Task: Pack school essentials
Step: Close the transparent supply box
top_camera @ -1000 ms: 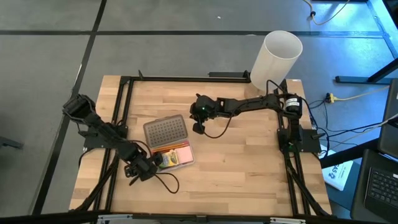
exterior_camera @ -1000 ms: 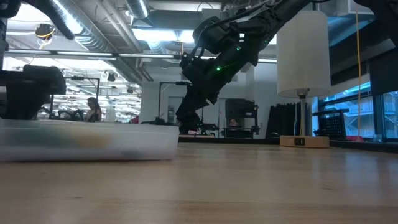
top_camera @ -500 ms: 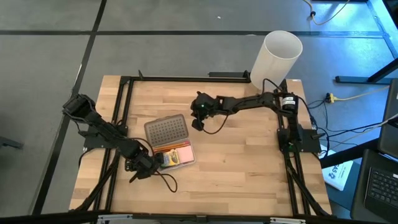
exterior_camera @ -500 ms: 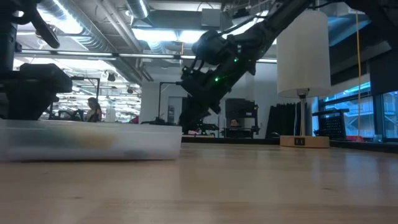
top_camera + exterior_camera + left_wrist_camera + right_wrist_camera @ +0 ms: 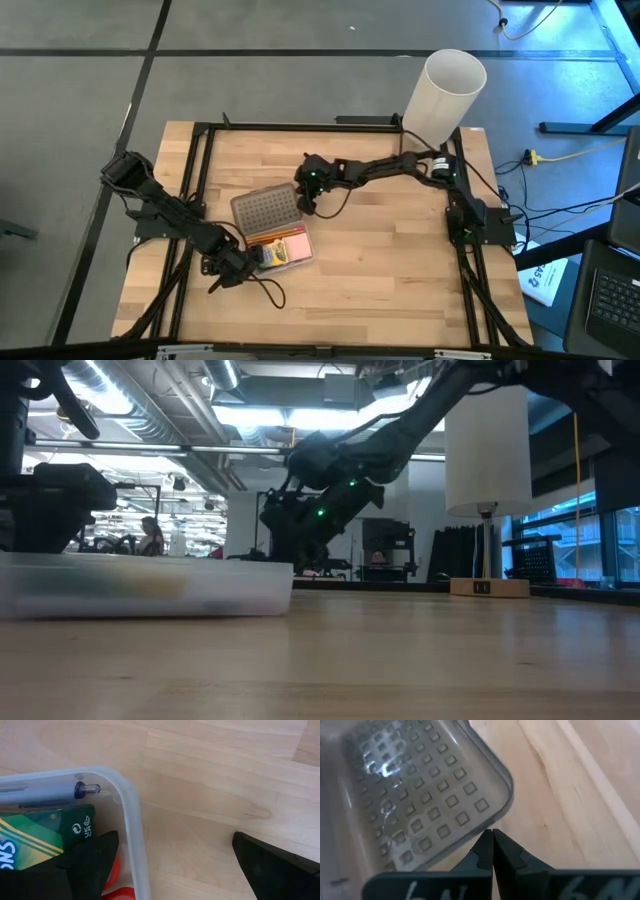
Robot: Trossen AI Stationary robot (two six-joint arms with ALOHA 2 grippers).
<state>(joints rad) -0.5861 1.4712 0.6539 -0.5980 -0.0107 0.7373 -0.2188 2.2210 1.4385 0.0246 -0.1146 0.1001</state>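
The clear case [image 5: 285,250] lies open on the table, its dimpled grey lid [image 5: 265,210] flipped toward the far side. Inside it are a green-and-yellow crayon box [image 5: 45,835], a slim grey pen [image 5: 40,795], red scissors handles [image 5: 117,870] and a pink pad [image 5: 297,246]. My left gripper [image 5: 176,837] points down at the case's near-left corner and is open, with one finger over the crayon box and the other over bare table. My right gripper [image 5: 492,834] is shut, and its tips stand at the lid's right-hand corner [image 5: 495,815]. My left gripper straddles the case's corner wall [image 5: 132,820]; I cannot tell whether either finger touches it. My right gripper slants down from the table's right, its shut tips at the rim of the lid's corner [image 5: 487,827]; I cannot tell whether they touch it.
A tall white cylinder [image 5: 445,95] stands at the table's far right corner. A black frame [image 5: 300,125] runs along the table's edges. Bare wood [image 5: 390,270] lies to the right of the case and in front of it.
My right gripper has come down and toward the table's left, from above the middle of the table to the lid's right edge, staying shut. My left gripper has kept its place and rolled a little about its own axis. The case has moved slightly toward the table's right.
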